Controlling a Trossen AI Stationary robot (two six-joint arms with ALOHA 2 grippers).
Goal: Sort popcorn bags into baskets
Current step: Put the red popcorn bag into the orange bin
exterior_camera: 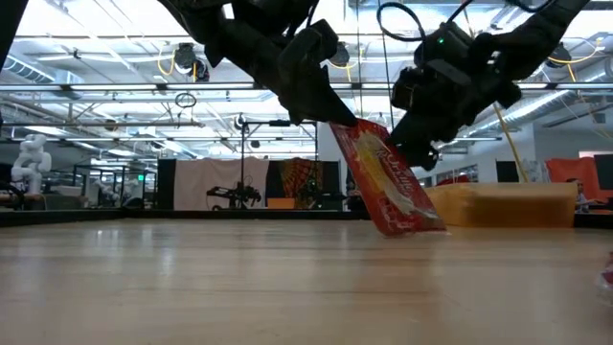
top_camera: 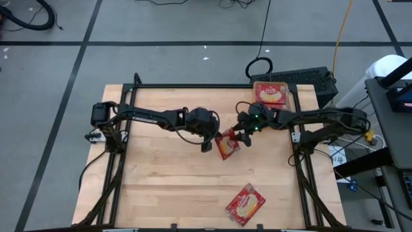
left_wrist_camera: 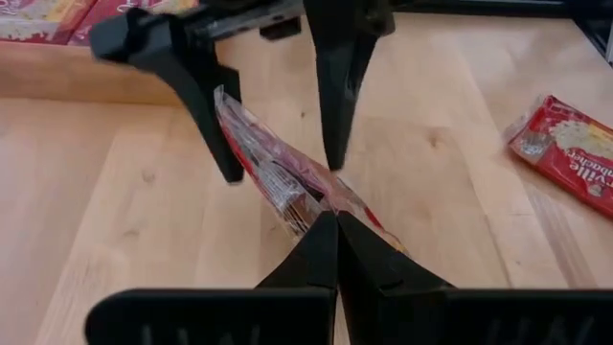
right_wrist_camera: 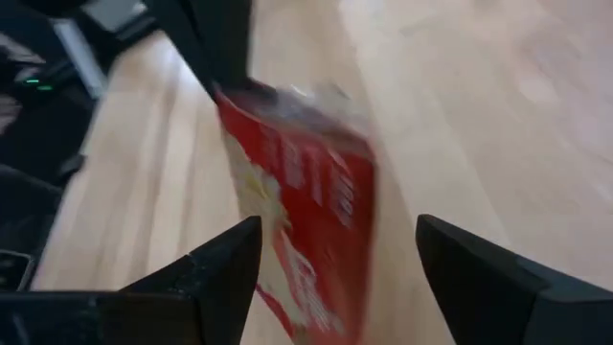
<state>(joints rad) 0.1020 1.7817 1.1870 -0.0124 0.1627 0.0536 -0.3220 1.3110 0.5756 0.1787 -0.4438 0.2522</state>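
Note:
A red popcorn bag [top_camera: 226, 147] stands tilted near the table's middle, between my two grippers. My left gripper [top_camera: 207, 143] is shut on it from the left. My right gripper [top_camera: 243, 136] is open. In the right wrist view its fingers stand either side of the bag [right_wrist_camera: 306, 201] with a gap showing on one side; I cannot tell whether the other finger touches. A second red bag [top_camera: 246, 204] lies flat by the near edge. The orange basket [top_camera: 257, 102] sits at the far right corner with red packets inside. My left gripper [left_wrist_camera: 335, 225] pinches the bag's upper end [left_wrist_camera: 316, 203] between its two shut fingers. The fingers slant down from above and from the table's left [exterior_camera: 321, 105]. The bag [exterior_camera: 388, 182] leans tilted below them, and its lower end [exterior_camera: 412, 228] rests on the table.
The basket [exterior_camera: 508, 203] stands behind and right of the held bag in the low view. The loose bag [left_wrist_camera: 565, 153] lies apart toward the near edge. Bare wood spreads over the table's left half. Black frame rails run along the table's edges.

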